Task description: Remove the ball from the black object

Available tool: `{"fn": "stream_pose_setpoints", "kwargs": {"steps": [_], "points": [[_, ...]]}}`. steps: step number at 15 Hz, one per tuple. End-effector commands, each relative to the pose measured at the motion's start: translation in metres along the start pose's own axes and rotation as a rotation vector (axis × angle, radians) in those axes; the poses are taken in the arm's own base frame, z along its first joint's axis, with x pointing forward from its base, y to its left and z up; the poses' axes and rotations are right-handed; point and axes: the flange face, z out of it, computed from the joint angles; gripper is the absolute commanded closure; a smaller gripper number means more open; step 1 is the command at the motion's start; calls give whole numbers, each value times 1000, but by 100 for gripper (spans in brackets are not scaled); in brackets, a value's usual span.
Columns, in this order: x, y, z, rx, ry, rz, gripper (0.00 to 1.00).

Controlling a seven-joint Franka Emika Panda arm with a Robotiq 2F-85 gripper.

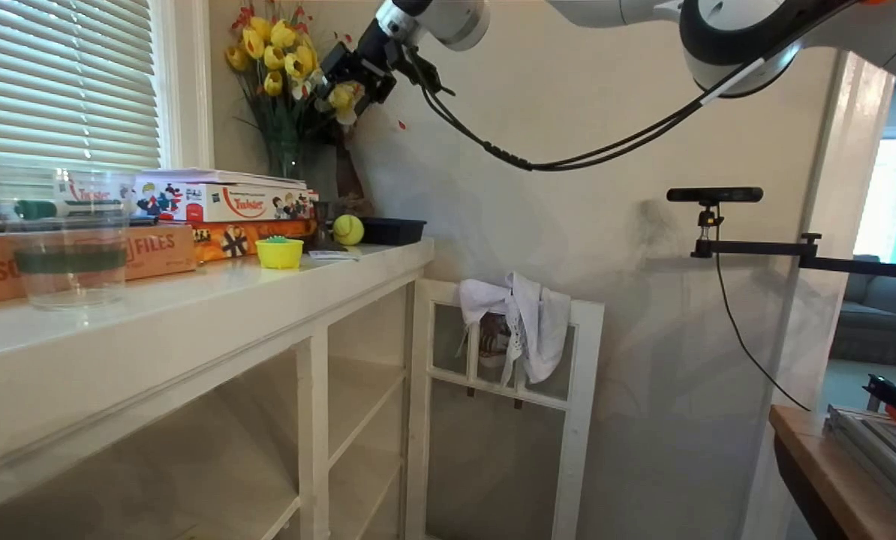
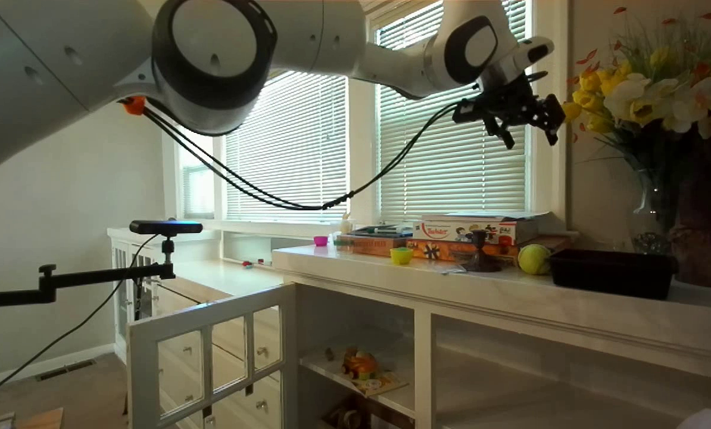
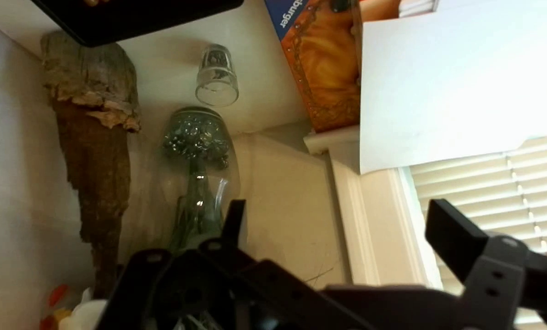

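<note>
The yellow-green ball (image 1: 348, 229) rests on the white counter right beside the black object, not inside it; the same ball (image 2: 534, 259) shows in an exterior view. Whether the two touch, I cannot tell. The black object (image 1: 393, 231) is a low rectangular tray near the counter's end; it shows in both exterior views (image 2: 611, 273). In the wrist view only a corner of the black tray (image 3: 163, 20) shows at the top, and the ball is out of view. My gripper (image 3: 337, 206) is open and empty, high above the counter (image 2: 531, 143), close to the flowers.
A glass vase (image 3: 200, 169) with yellow and white flowers (image 2: 647, 95) and a piece of bark (image 3: 97, 151) stand behind the tray. A dark candle holder (image 2: 479, 253), a yellow cup (image 1: 279, 253), game boxes (image 1: 245, 202) and a small glass (image 3: 217, 78) stand on the counter.
</note>
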Motion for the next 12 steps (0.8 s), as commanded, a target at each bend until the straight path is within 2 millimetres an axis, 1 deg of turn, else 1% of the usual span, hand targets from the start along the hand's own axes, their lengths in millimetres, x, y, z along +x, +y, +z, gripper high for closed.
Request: {"fn": "stream_pose_setpoints", "kwargs": {"steps": [1,4,6,9,12], "points": [[3,-33,-28,-142,-75,103,0],[-5,-79,-35,-161,-108,162,0],[-15,-114,-35,-118,-129,156,0],[-37,-167,-40,-27,-187,107,0],[-59,-207,-51,10,-235,87,0]]}}
